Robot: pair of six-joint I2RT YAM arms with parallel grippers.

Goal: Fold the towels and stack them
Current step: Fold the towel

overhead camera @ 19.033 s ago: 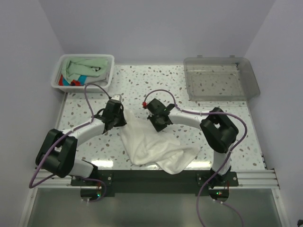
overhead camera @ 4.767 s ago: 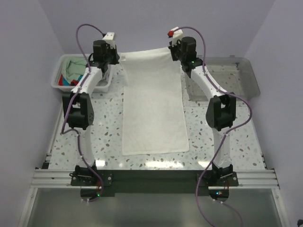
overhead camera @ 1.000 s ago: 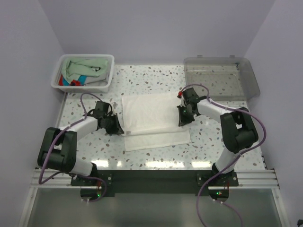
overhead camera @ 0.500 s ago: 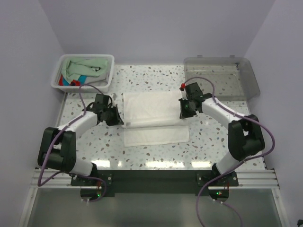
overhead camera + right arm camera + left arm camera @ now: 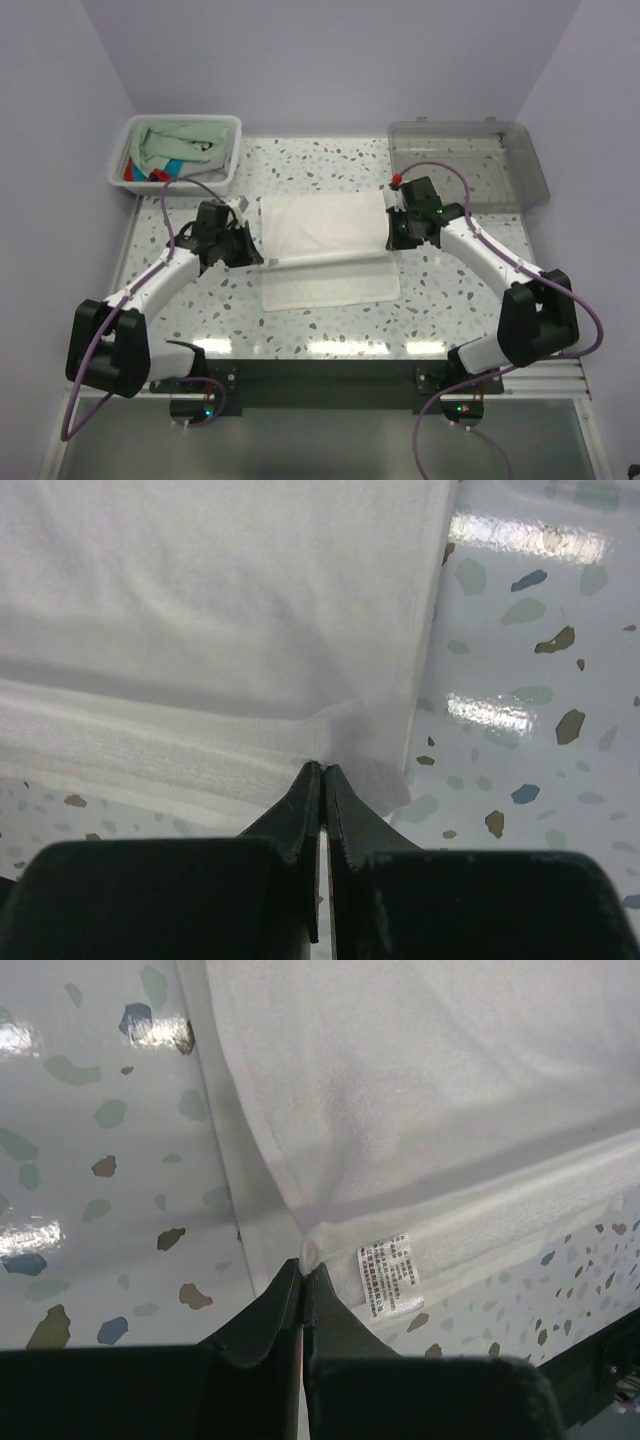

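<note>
Left arm (image 5: 160, 275) and right arm (image 5: 480, 250) angle inward, low — left fingers (image 5: 290, 1290), right fingers (image 5: 306, 795) pinching white towel (image 5: 325, 225) corners.

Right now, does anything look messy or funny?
Nothing spilled or broken. The white towel is only half folded: its top layer, pinched by the left gripper and right gripper, stops short of the near edge. The other towels sit crumpled in the basket.

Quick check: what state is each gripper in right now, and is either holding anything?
Left gripper: shut, pinching one side edge of the white cloth towel.
Right gripper: shut, pinching the same towel's opposite side edge.
</note>
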